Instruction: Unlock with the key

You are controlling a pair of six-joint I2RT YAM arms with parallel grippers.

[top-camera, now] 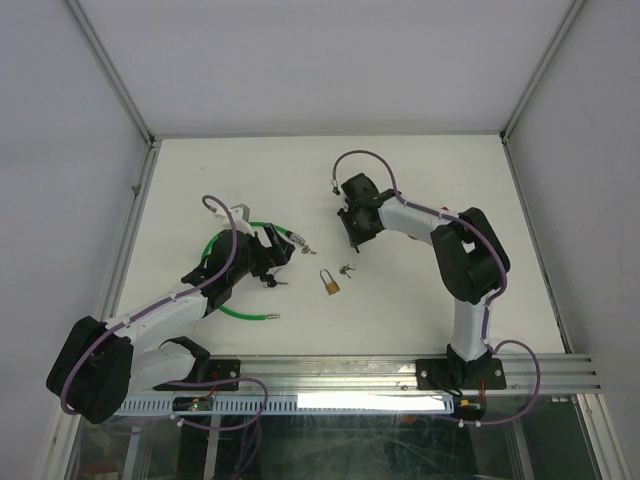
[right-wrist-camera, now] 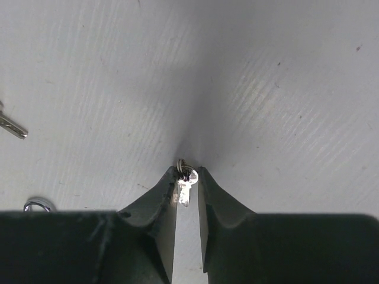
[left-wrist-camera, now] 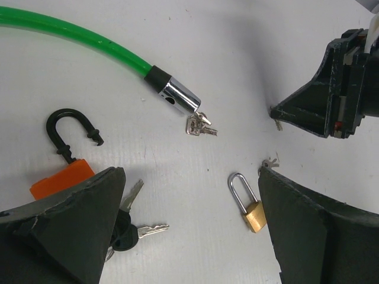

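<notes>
A small brass padlock (top-camera: 330,284) (left-wrist-camera: 253,214) lies flat on the white table with its shackle down in the body. My right gripper (top-camera: 352,240) (right-wrist-camera: 188,174) hovers just beyond it, jaws nearly together and closing around a tiny silver key (right-wrist-camera: 185,184), with the key ring poking out past the tips. In the left wrist view that key (left-wrist-camera: 278,123) lies on the table at the right gripper's tip. My left gripper (top-camera: 268,262) (left-wrist-camera: 189,219) is wide open low over the table, the brass padlock beside its right finger (left-wrist-camera: 320,231).
An orange padlock (left-wrist-camera: 62,177) with an open black shackle lies by the left finger. Black-headed keys (left-wrist-camera: 127,232) lie beside it. A green cable lock (top-camera: 245,312) (left-wrist-camera: 89,38) ends in a chrome barrel (left-wrist-camera: 177,97) with keys (left-wrist-camera: 200,125). More small keys (top-camera: 346,270) lie near the brass padlock.
</notes>
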